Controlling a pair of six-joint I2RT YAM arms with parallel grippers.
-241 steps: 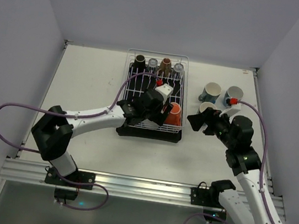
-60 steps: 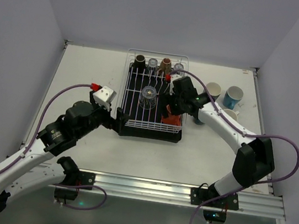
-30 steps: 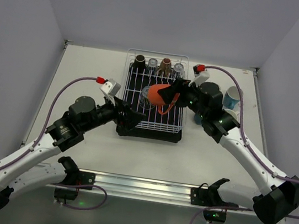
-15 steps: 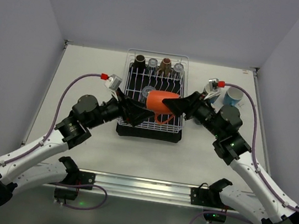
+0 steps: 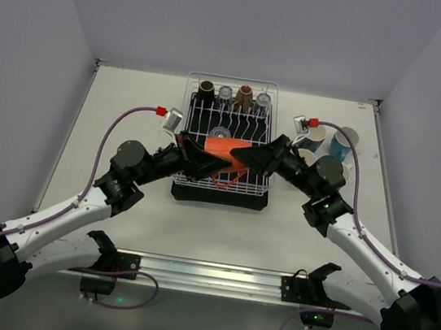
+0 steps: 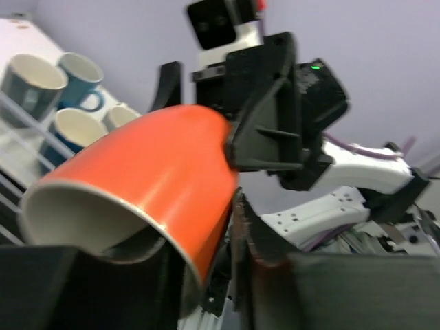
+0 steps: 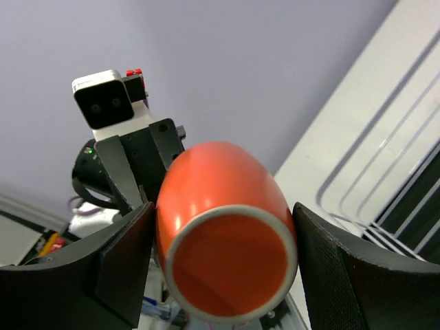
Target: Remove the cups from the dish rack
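Observation:
An orange cup (image 5: 221,147) hangs on its side above the white wire dish rack (image 5: 268,139), held from both ends. My right gripper (image 5: 248,157) is shut on its base end; in the right wrist view both pads press the cup (image 7: 220,206) at the sides of the gripper (image 7: 221,237). My left gripper (image 5: 203,157) is shut on the rim: in the left wrist view one finger sits inside the cup (image 6: 151,172) and the other finger (image 6: 258,237) lies outside the wall. Several cups (image 5: 244,96), dark, brown and clear, stand along the rack's back row.
Blue and cream cups (image 5: 344,141) stand grouped on the table right of the rack, also visible in the left wrist view as cups (image 6: 31,79). The rack sits on a black drip tray (image 5: 218,197). Walls close in the table on three sides.
The left gripper has closed on the orange cup's rim. The cup, still held by the right gripper, has shifted slightly left and higher over the rack.

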